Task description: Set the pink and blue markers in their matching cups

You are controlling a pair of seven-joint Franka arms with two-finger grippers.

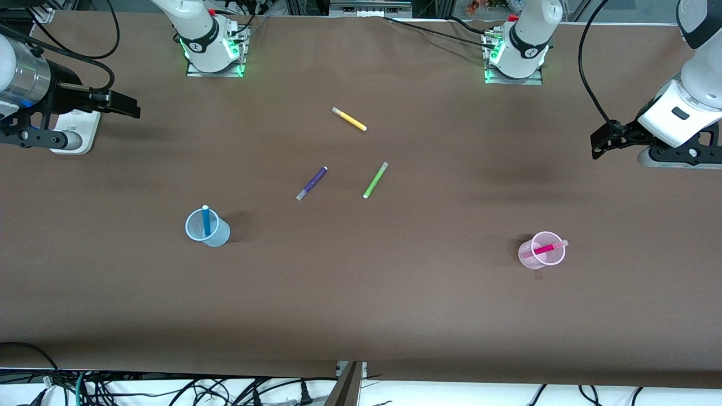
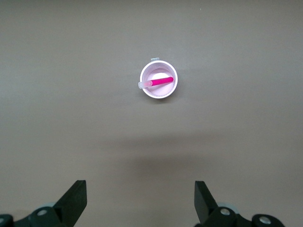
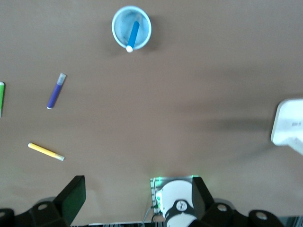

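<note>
The pale blue cup [image 1: 207, 227] stands upright toward the right arm's end of the table, with the blue marker [image 1: 206, 220] upright in it. Both show in the right wrist view: the cup [image 3: 120, 22] and the marker [image 3: 133, 34]. The pale pink cup [image 1: 542, 250] stands toward the left arm's end, and the pink marker [image 1: 544, 248] leans in it with its cap over the rim. In the left wrist view the cup [image 2: 165, 90] holds the marker [image 2: 160, 81]. My right gripper [image 1: 131, 108] [image 3: 137, 196] is open, empty and high at its table end. My left gripper [image 1: 599, 145] [image 2: 139, 198] is open, empty and high at its end.
A purple marker [image 1: 312, 183], a lime-green marker [image 1: 375, 180] and a yellow marker [image 1: 350, 119] lie loose mid-table, farther from the front camera than the cups. A white rounded plate [image 1: 76, 132] lies under the right gripper.
</note>
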